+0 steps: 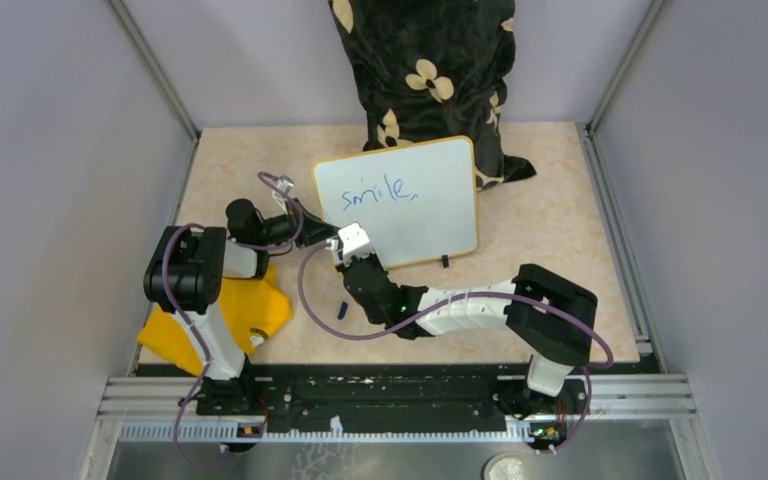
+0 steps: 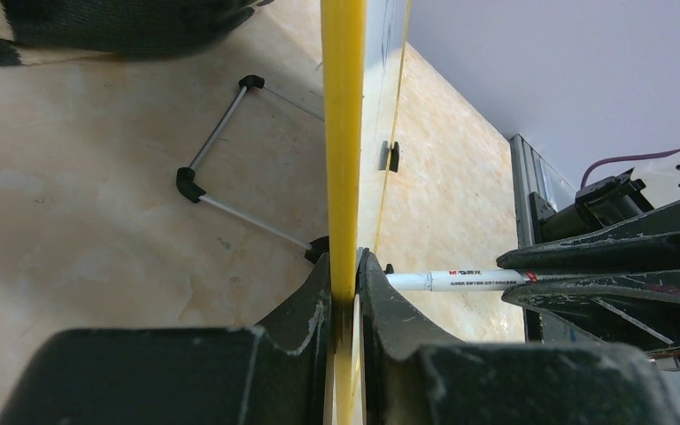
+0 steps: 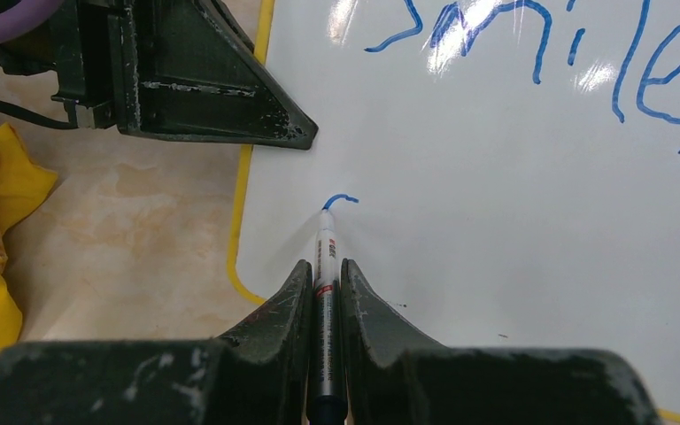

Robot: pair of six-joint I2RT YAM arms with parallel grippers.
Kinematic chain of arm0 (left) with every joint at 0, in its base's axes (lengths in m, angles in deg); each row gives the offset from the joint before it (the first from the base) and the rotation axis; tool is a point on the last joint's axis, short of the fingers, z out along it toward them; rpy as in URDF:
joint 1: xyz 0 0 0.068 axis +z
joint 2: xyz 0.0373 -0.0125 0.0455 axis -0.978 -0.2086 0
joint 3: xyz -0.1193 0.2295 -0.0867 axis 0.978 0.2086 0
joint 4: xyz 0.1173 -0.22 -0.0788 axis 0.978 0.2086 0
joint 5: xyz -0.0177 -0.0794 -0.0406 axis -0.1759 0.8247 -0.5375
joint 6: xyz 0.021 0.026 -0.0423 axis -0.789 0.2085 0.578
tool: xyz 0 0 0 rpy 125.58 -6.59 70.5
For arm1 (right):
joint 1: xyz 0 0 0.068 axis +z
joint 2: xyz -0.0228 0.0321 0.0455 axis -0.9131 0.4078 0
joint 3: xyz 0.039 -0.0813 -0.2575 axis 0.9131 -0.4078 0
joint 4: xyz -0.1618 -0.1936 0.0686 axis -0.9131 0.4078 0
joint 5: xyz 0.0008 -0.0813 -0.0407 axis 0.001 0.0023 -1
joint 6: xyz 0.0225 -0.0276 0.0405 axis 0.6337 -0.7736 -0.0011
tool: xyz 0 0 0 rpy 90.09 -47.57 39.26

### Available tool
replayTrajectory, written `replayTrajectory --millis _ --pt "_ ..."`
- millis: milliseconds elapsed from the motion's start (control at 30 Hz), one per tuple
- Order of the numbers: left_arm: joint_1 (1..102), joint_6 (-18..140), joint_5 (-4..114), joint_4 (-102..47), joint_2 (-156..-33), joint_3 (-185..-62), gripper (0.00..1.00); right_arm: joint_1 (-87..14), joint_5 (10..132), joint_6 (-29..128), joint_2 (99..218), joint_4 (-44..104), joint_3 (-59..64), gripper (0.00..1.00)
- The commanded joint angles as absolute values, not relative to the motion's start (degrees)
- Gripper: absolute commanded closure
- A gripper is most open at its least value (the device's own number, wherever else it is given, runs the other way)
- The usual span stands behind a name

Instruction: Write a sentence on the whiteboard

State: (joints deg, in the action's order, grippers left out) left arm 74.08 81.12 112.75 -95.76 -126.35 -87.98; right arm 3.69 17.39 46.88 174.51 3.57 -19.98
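The whiteboard [image 1: 430,225] stands tilted on the table and leans back on its wire stand. On it the sentence [image 1: 378,193] reads "smile," in blue on the upper line. My left gripper [image 2: 345,274] is shut on the board's yellow rim [image 2: 343,133] at its lower left edge. My right gripper [image 3: 326,270] is shut on a white marker [image 3: 326,257]. The marker's tip touches the board [image 3: 496,221] under the first line, at the end of a short curved blue stroke [image 3: 341,200]. The marker [image 2: 460,280] also shows beside the rim in the left wrist view.
A yellow cloth [image 1: 215,315] lies at the front left by the left arm. A small blue marker cap [image 1: 341,308] lies on the table in front of the board. A black flowered cushion [image 1: 425,70] stands behind the board. The wire stand [image 2: 221,133] rests behind it.
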Motion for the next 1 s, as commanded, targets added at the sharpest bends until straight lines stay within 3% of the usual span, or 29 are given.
replayTrajectory --millis 0,967 --pt "73.2 77.9 110.0 -93.1 -128.2 -88.4 1.0 2.8 15.3 48.0 173.5 5.2 -21.3 1.0" --pt "73.0 77.8 109.9 -93.0 -127.9 -88.4 1.0 3.1 21.9 50.0 173.4 6.2 -20.7 1.0"
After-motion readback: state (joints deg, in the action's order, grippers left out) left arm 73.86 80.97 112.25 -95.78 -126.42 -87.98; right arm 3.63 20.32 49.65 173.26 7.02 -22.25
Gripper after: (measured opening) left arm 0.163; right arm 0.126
